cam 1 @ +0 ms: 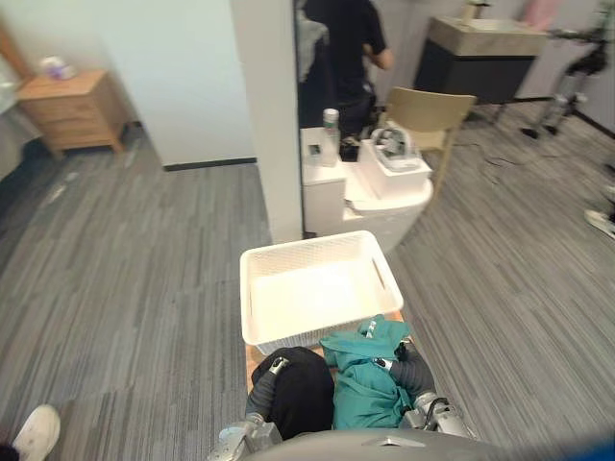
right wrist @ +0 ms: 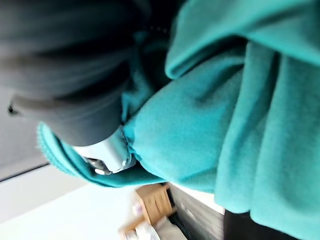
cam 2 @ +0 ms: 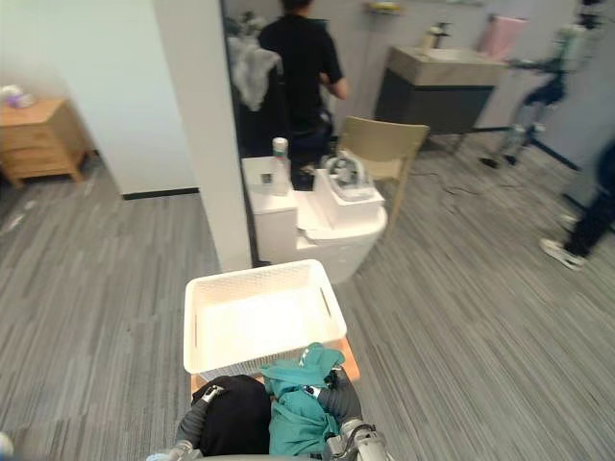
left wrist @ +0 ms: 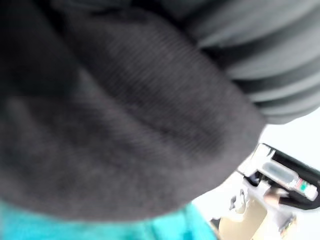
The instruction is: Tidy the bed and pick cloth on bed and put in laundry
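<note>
Home-like room: toilet (cam 1: 386, 219), vanity (cam 1: 480, 60), nightstand (cam 1: 72, 108)

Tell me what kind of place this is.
Probably a mock home set up for testing: a wooden nightstand, a sink cabinet and a white laundry basket share one open grey-floored room.

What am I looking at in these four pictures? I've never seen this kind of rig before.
This is a two-legged humanoid robot with two arms. The two wide pictures come from cameras in its head, looking down. The two close-ups come from cameras on its wrists. Its left hand is against a black cloth and its right hand against a teal cloth, the bundle carried close in front of it. How the hands grip is hidden by the cloth. Just ahead stands an empty white laundry basket. A person stands farther back.
</note>
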Robot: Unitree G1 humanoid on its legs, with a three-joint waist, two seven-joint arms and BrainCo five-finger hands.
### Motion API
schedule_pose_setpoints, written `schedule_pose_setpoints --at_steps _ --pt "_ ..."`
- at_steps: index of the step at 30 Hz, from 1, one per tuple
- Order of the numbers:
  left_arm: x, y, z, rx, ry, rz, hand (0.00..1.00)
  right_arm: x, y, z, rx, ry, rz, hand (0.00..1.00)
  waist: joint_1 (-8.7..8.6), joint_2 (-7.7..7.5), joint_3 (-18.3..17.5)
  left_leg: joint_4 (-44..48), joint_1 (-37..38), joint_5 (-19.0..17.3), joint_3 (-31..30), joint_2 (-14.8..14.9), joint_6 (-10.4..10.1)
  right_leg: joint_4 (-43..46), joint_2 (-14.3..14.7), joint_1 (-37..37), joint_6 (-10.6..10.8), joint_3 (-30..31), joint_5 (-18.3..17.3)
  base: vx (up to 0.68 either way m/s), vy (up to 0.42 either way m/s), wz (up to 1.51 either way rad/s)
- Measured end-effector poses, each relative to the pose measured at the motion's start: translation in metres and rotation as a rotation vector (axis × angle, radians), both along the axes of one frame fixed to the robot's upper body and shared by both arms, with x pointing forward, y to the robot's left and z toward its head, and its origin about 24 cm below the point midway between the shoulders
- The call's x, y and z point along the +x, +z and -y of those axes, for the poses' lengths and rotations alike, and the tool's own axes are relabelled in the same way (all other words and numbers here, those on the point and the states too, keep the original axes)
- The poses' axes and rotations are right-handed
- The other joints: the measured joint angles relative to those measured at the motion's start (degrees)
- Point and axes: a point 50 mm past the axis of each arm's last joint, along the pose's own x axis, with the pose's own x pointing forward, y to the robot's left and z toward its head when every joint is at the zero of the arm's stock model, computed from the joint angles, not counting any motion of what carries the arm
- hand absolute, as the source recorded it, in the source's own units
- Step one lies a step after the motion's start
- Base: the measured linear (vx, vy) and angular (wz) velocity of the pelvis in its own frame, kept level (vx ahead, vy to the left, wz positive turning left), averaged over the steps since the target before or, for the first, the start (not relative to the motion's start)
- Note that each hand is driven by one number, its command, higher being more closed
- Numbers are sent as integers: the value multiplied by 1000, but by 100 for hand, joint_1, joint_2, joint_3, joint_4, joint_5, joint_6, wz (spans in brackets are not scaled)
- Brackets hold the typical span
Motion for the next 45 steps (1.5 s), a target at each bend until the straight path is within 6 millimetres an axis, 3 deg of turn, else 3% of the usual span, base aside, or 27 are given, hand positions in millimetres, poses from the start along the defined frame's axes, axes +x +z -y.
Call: schedule_pose_setpoints --at_steps 2,4,10,14,17,24,27,30,32,35,40,45 --pt "-2 6 7 -37 11 18 100 9 11 9 -37 -24 65 100 64 201 -14 -215 172 112 283 165 -182 -439 165 287 -114 -105 94 353 -69 24" --pt "-3 7 8 -46 8 10 100 13 19 14 -60 -48 105 100 115 163 6 -235 299 209 446 219 -331 -652 223 525 -152 -78 133 215 -54 -15" --pt "0 11 4 -43 -6 0 100 37 65 38 -200 -118 334 100 160 43 -24 -305 456 221 609 276 -335 -1005 359 763 -126 73 203 93 -15 -16" --pt "1 10 -4 -35 -9 -3 100 66 110 65 -298 -164 526 100 176 -9 -27 -329 485 221 700 260 -336 -1254 369 877 -69 94 346 -24 48 -5" --pt "3 5 -10 -20 -10 -12 100 89 147 73 -346 -133 676 100 214 -21 -25 -444 464 221 698 254 -335 -1417 398 880 -65 93 408 -66 20 2" --pt "1 -15 -17 -7 12 -74 100 128 206 50 -311 68 834 100 374 -29 -34 -689 299 221 688 389 -335 -1947 602 867 -125 47 782 -102 -25 6" --pt "2 -16 -14 -13 23 -68 100 137 208 36 -286 132 802 100 490 -22 -29 -720 267 225 676 426 -328 -2150 657 922 -159 23 937 -88 -29 6" --pt "5 -15 -13 -16 28 -53 100 146 189 18 -266 204 681 100 511 -4 -23 -813 240 262 535 440 -267 -2320 671 1000 -189 -145 1015 -85 -28 27" --pt "14 -13 -14 -12 32 -29 100 154 167 5 -258 211 559 100 630 19 16 -789 36 299 483 425 -224 -2457 646 918 -204 -239 1132 -106 -14 17" --pt "31 -8 -18 -4 44 19 100 169 150 -3 -279 169 464 100 645 46 187 -779 -355 442 381 353 -213 -2464 561 579 -214 -310 1204 -99 -4 16" --pt "78 17 -21 5 70 215 100 208 166 5 -415 27 501 100 640 390 1276 -785 -1063 760 360 191 -147 -2329 373 -180 -265 -338 1532 -131 22 8" --pt "104 37 -15 1 95 315 100 229 184 34 -433 -145 528 100 631 594 1950 -538 -1541 808 327 177 -132 -2109 302 -651 -279 -366 1598 0 26 5"
